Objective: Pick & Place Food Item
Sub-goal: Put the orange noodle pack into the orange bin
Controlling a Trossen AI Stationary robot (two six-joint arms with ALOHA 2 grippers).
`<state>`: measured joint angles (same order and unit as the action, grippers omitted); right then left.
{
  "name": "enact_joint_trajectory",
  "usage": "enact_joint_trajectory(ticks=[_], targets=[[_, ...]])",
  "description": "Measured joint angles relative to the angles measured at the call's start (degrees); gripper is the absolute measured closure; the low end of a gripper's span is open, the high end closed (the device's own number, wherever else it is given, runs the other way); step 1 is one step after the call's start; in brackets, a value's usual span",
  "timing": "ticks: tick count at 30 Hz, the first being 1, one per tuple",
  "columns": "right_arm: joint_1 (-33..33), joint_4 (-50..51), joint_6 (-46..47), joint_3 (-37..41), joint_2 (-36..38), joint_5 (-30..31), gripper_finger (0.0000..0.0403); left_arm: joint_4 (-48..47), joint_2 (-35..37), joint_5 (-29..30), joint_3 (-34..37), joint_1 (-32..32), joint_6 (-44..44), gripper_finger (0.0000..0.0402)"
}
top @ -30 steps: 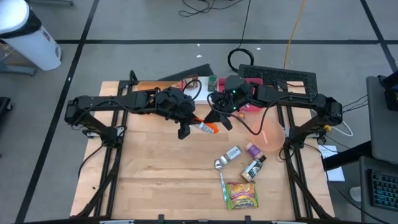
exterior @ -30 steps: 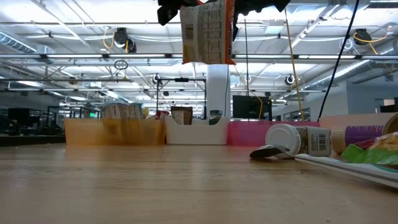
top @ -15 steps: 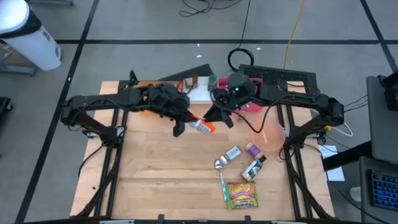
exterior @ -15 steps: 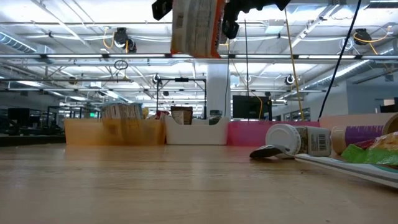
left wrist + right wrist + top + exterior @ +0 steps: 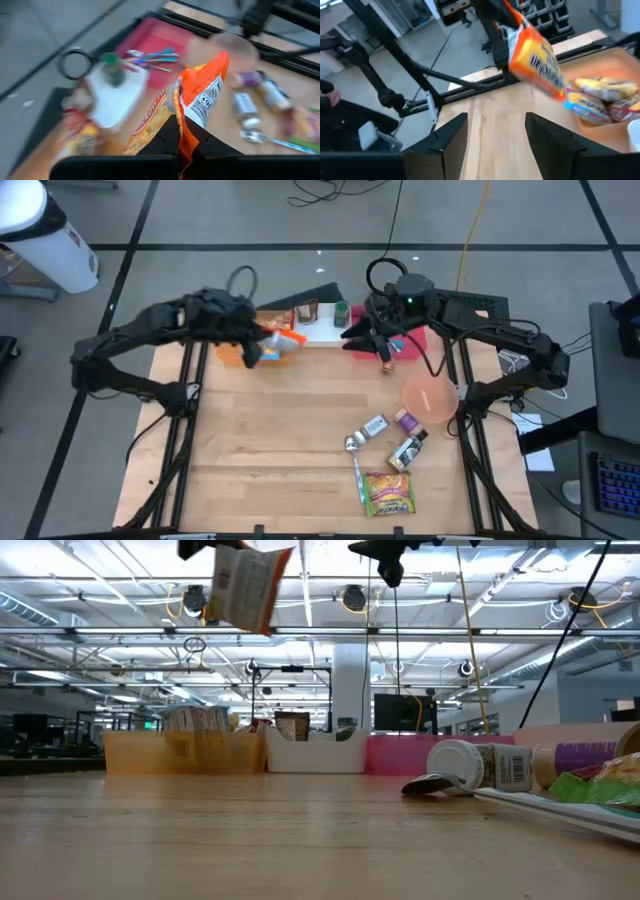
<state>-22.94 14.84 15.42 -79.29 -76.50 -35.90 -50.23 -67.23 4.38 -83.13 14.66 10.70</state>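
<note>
1. Left gripper (image 5: 178, 131) clamped tight on one edge of the orange snack packet (image 5: 281, 343). The packet hangs in the air, well clear of the bench (image 5: 270, 440), at the back-left corner.
2. In the high view the packet sits over or just beside the orange bin (image 5: 232, 352) at the bench's back edge. The right wrist view shows that bin (image 5: 615, 67) holding other packets (image 5: 601, 97), with my packet (image 5: 535, 57) above and near them.
3. Step in hand, as I read it: carry done or nearly so, place to come. Next move calls for lining the packet over the bin's open top, lowering, then letting go. I cannot tell from these views whether it is squarely over the bin yet.
4. Right gripper (image 5: 384, 350) is over the pink tray (image 5: 412, 340) at the back right, fingers (image 5: 451, 137) parted about halfway, holding nothing. Well apart from the left arm; I would leave it there.
5. Around: white caddy (image 5: 322, 327) between bin and tray, with small jars. Front right of the bench: pink plate (image 5: 432, 397), spice jars (image 5: 374, 426), a dark bottle (image 5: 408, 450), a spoon (image 5: 354, 444), a green-and-yellow packet (image 5: 389, 494).
6. In the way: little. The packets already in the bin may keep mine from settling flat. A floppy packet held by one edge swings, so I would lower slowly.
</note>
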Motion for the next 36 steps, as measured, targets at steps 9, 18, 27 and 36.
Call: enact_joint_trajectory(ticks=[9,18,27,36], targets=[[-0.7,-0.2,0.1,1.7,0.5,1.5,0.0214,-6.8,9.5,9.1,1.5,5.3,3.1,0.0398],[4.1,-7.6,4.2,11.5,0.4,7.4,0.0214,6.3,21.4,12.9,19.2,6.9,12.8,0.0398],[8.2,-36.1,19.2,26.0,0.4,7.4,0.0211,10.9,24.4,22.7,32.2,6.8,23.8,0.0398],[12.1,-51.1,30.4,35.8,0.4,10.9,0.0223,12.5,24.2,38.1,38.8,5.2,31.1,0.0399]])
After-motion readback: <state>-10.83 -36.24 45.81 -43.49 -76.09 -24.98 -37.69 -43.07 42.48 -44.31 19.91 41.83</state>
